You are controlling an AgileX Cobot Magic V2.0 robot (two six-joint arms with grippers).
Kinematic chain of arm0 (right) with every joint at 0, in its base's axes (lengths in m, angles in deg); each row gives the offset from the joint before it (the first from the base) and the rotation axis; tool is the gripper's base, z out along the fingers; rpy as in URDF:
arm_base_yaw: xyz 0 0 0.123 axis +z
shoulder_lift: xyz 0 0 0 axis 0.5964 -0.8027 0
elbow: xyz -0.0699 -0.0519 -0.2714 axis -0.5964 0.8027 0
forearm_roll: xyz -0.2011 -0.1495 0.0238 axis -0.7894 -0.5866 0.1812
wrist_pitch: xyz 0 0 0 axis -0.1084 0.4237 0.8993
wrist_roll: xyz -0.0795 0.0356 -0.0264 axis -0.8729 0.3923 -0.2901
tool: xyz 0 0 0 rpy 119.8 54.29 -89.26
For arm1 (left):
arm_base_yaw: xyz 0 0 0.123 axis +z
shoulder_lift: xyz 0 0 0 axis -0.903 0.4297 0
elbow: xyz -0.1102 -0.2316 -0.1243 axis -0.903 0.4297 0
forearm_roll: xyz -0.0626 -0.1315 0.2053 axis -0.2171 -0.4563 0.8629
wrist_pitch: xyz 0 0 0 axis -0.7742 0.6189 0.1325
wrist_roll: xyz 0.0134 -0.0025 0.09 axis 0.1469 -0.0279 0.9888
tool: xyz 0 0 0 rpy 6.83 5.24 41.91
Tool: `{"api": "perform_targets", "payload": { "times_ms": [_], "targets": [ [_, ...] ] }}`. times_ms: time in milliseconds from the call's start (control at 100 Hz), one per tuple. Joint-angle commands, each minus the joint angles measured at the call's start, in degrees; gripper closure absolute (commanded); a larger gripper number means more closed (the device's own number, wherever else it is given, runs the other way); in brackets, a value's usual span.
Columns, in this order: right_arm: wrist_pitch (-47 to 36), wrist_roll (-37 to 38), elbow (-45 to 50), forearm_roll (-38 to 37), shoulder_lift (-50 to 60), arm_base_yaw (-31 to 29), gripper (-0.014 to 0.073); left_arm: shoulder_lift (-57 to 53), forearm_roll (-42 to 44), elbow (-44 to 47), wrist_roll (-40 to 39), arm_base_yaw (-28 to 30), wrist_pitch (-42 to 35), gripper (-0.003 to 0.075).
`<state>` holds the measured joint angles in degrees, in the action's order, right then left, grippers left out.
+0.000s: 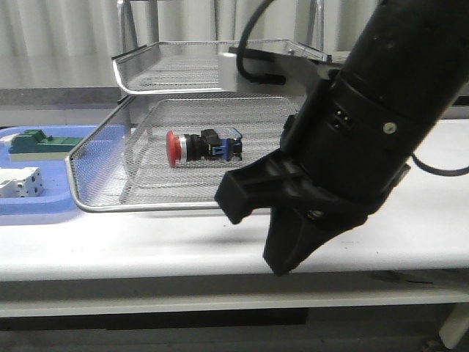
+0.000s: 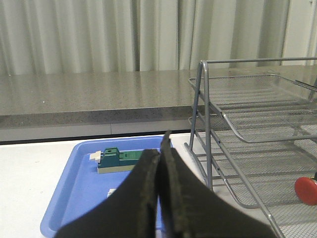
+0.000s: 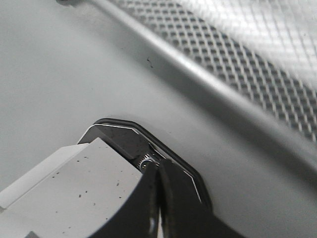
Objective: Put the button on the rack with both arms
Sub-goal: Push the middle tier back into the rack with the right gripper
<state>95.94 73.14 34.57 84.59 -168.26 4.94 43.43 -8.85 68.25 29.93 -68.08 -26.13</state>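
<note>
Button's sitting in the rack's pulled-out lower tray, both grippers empty

In your front view the button [image 1: 204,147] lies on its side on the mesh of the rack [image 1: 102,176], left of centre, red head pointing left. Your right gripper [image 1: 260,231] fills the lower right, fingers pressed together with nothing between them, hanging just in front of the tray's front rim. Your left gripper [image 2: 161,198] is pressed closed on nothing in its wrist view, with the blue tray [image 2: 74,193] and green block [image 2: 116,159] behind it, left of the rack
</note>
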Motion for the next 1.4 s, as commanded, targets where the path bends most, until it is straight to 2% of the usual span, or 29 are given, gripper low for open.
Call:
{"api": "perform_targets", "payload": {
  "times_ms": [0,450,970,1170,1390],
  "targets": [
    [-2.30,-0.73,-3.03,-1.44,-0.28,0.05,0.0659,0.56,-0.69,-1.55,-0.54,0.20,-4.62,0.0741],
    [-5.98,-0.73,-9.13,-10.04,-6.55,-0.97,0.0659,0.56,-0.69,-1.55,-0.54,0.20,-4.51,0.0741],
    [-6.99,-0.73,-21.23,-14.96,-14.06,-11.38,0.0659,0.56,-0.69,-1.55,-0.54,0.20,-4.51,0.0741],
    [-6.93,-0.73,-26.04,-16.23,-16.92,-13.36,0.0659,0.56,-0.69,-1.55,-0.54,0.20,-4.51,0.0741],
    [-6.15,-0.73,-27.01,-16.46,-17.33,-13.73,0.0659,0.56,-0.69,-1.55,-0.54,0.20,-4.51,0.0741]
  ]
}}
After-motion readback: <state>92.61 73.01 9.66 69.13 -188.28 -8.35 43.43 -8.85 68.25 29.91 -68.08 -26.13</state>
